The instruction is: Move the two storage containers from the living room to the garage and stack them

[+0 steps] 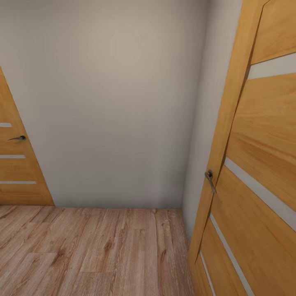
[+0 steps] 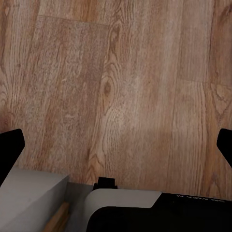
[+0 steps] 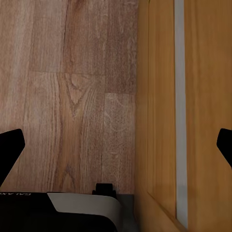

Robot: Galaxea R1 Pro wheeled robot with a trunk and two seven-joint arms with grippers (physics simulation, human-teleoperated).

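While both grippers, left and right, hang wide open and empty over the plank floor, no container is visible, so steer carefully past the near right door.

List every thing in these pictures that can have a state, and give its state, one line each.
Door on the right: shut, seen at a slant beside the robot.
Its handle: level, not pressed.
Door on the left: shut, as far as shows.
Left gripper: open, empty, over the wood floor.
Right gripper: open, empty.
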